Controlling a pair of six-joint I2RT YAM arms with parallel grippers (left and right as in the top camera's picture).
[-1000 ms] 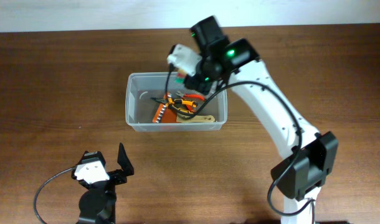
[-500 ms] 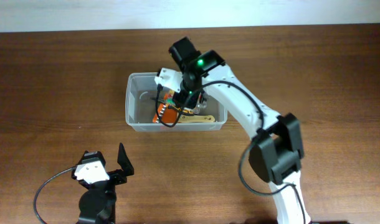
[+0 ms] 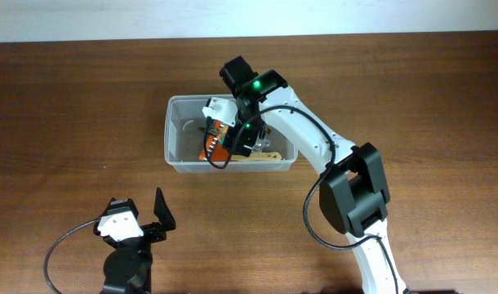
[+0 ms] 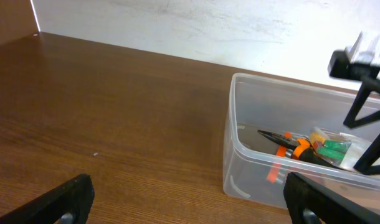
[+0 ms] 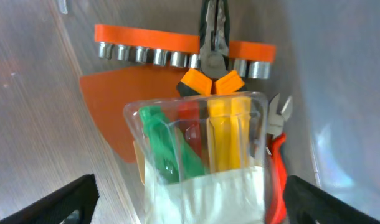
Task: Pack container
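The clear plastic container [image 3: 171,131] stands at the table's centre, and the left wrist view shows its near wall [image 4: 240,155]. My right gripper [image 3: 235,131] reaches down inside it, open, its fingers wide on either side of a clear packet [image 5: 202,149] of green, red and yellow pieces on white card, touching neither edge. Under the packet lie orange-handled pliers [image 5: 212,43], an orange rail of sockets [image 5: 146,43] and red cutters [image 5: 278,146]. My left gripper [image 3: 141,219] rests open over bare wood near the front edge, just off the container's front-left corner.
A pale wooden piece [image 3: 261,155] lies along the container's front wall. Brown tabletop [image 3: 69,122] surrounds the container, with a white wall strip [image 3: 110,20] at the back. The right arm's black elbow [image 3: 355,192] hangs over the table's right half.
The right arm swung left and lowered its gripper into the container, then opened its jaws off the packet. The left arm has not moved.
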